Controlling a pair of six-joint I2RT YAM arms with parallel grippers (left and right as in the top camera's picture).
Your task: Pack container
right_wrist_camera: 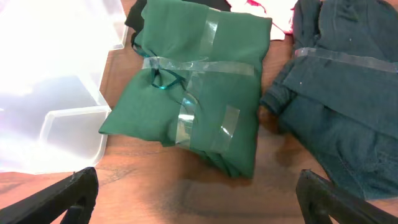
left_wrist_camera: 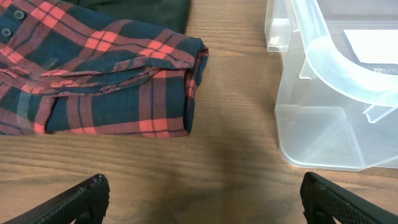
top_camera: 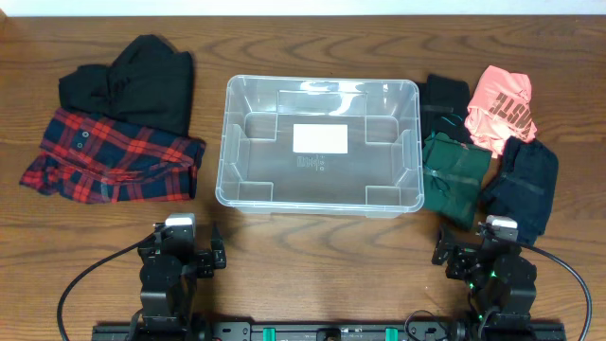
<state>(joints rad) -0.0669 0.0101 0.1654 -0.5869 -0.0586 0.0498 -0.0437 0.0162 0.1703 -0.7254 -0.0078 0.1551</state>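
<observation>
The clear plastic container (top_camera: 248, 180) stands empty in the middle of the table, a white label on its base; it also shows in the left wrist view (left_wrist_camera: 323, 118) and the right wrist view (right_wrist_camera: 56, 124). A folded red plaid shirt (top_camera: 114, 156) (left_wrist_camera: 106, 81) and a black garment (top_camera: 128, 80) lie left of it. A taped green bundle (top_camera: 454, 175) (right_wrist_camera: 199, 99), a dark navy bundle (top_camera: 525, 185) (right_wrist_camera: 342, 93), a pink garment (top_camera: 500, 104) and a black one (top_camera: 445, 99) lie right of it. My left gripper (top_camera: 182, 248) (left_wrist_camera: 202, 193) and right gripper (top_camera: 478, 248) (right_wrist_camera: 199, 193) are open and empty near the front edge.
The wooden table (top_camera: 312, 246) runs bare between the grippers and the clothes. A black rail (top_camera: 322, 332) holds both arm bases at the front edge.
</observation>
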